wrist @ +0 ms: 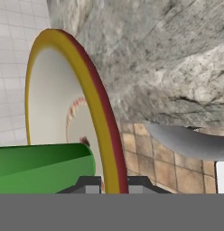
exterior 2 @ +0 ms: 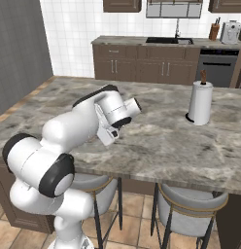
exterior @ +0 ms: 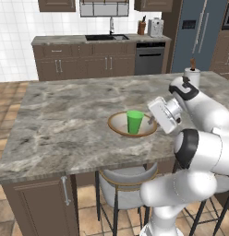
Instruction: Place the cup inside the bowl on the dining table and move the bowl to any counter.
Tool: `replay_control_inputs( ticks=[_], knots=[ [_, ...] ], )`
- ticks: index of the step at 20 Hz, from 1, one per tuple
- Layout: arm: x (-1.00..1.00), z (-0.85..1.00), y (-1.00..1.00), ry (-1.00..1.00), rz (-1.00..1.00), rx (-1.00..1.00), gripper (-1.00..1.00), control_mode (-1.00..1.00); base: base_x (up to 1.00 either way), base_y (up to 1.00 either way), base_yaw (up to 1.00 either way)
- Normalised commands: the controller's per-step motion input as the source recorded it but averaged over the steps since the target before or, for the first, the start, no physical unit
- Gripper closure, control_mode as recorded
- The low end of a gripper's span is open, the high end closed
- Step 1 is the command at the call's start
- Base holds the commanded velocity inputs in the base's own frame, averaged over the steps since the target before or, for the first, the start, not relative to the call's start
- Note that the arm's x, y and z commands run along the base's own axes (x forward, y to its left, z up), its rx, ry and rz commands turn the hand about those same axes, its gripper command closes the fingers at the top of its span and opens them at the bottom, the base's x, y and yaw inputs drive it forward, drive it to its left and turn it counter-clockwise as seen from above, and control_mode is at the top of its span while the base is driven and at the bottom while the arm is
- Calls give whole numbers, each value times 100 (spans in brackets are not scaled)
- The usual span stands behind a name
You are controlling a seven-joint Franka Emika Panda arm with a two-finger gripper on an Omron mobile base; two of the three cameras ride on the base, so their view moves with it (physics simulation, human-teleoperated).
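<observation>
Start at the far left of your left base view: the dining table point(exterior: 65, 120) runs wide and marbled, its near edge over a dark cabinet and a grey stool point(exterior: 123, 182). Moving right along the top, there's the bowl point(exterior: 117, 123), resting flat near the table's near edge, and the cup point(exterior: 134, 121) stands upright inside it, green against the cream. Just right of the bowl your gripper point(exterior: 152, 120) is at the brown rim, the wrist angled in low from the right. In your hand view the rim runs right between the two finger tips point(wrist: 89, 185), one on the cup side and one outside, so the jaws straddle the bowl's wall point(wrist: 105, 135); the tips are mostly cut off at the bottom edge, so whether they actually pinch the rim I can't tell you. The cup point(wrist: 41, 169) lies close on the inner side there, filling the lower left.

Further right and farther back, a white paper towel roll point(exterior: 192, 76) stands upright on the table, well apart from the bowl. Beyond the table, the counter point(exterior: 100, 39) sits along the tiled wall with its sink point(exterior: 106, 37).
</observation>
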Motion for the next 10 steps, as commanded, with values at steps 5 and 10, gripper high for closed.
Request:
replay_control_inputs(
  ticks=[5, 10],
  knots=[
    [-14, 15, 0, 0, 0, -3, 100, -100, 0, 0, 0],
    [-8, 1, 0, 0, 0, 0, 100, -100, 0, 0, 0]
  ],
)
